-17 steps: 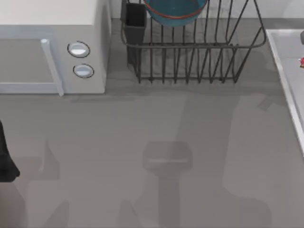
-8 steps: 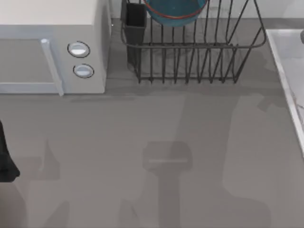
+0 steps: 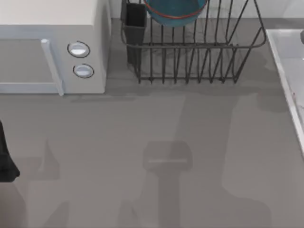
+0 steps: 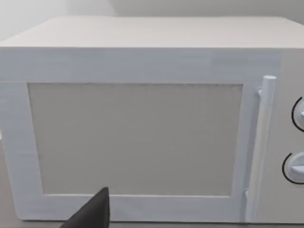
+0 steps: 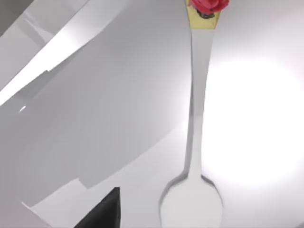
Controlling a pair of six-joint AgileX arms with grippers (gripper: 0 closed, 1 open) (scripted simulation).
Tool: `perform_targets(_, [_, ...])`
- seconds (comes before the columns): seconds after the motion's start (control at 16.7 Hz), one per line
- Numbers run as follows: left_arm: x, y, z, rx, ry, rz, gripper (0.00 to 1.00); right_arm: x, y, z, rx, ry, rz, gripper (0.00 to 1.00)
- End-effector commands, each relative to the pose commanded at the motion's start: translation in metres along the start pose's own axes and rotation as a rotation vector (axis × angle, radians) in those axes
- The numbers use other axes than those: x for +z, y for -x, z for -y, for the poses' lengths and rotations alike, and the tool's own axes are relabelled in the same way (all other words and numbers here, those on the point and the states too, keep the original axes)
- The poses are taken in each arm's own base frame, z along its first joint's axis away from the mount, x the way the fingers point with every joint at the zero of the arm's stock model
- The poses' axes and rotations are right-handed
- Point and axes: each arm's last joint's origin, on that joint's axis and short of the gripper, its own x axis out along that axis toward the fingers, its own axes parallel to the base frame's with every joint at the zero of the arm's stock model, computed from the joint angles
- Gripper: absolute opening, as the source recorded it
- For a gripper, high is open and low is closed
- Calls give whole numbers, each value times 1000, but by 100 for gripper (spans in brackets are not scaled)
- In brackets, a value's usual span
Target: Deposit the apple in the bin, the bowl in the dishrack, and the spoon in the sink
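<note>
1. The bowl (image 3: 175, 11) sits inside the dishrack (image 3: 192, 52) at the far edge of the tabletop (image 3: 142, 142), partly cut off by the top view's upper border; its reddish-brown rim shows between the wire tines.
2. A black utensil cup (image 3: 135, 21) hangs on the dishrack's left corner, just beside the microwave (image 3: 52, 47).
3. The microwave stands at the tabletop's far left corner, with 2 round knobs (image 3: 79, 49) on its front and a vertical bar handle (image 3: 52, 66); in the left wrist view its door (image 4: 135, 137) faces the camera, handle (image 4: 259, 147) upright beside it.
4. The sink (image 3: 289, 66) runs along the tabletop's right edge, its raised white rim nearest the dishrack.
5. The spoon (image 5: 194, 142) lies in the sink in the right wrist view: a pale handle leading from a rounded bowl end to a yellow tip with a red ornament.
6. The left arm is parked at the tabletop's left edge, seen as a dark shape (image 3: 5, 156). A dark finger of the left claw (image 4: 92, 213) pokes into its wrist view; whether it is released or clenched I cannot tell.
7. A dark finger of the right claw (image 5: 102, 211) shows over the sink beside the spoon, apart from it; its state I cannot tell either.
</note>
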Motion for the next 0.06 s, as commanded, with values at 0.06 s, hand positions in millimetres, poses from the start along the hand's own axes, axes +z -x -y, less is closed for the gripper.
perform_targets(0.06, [0,0,0,0,0,0,100,0,0,0,0,0,0,100])
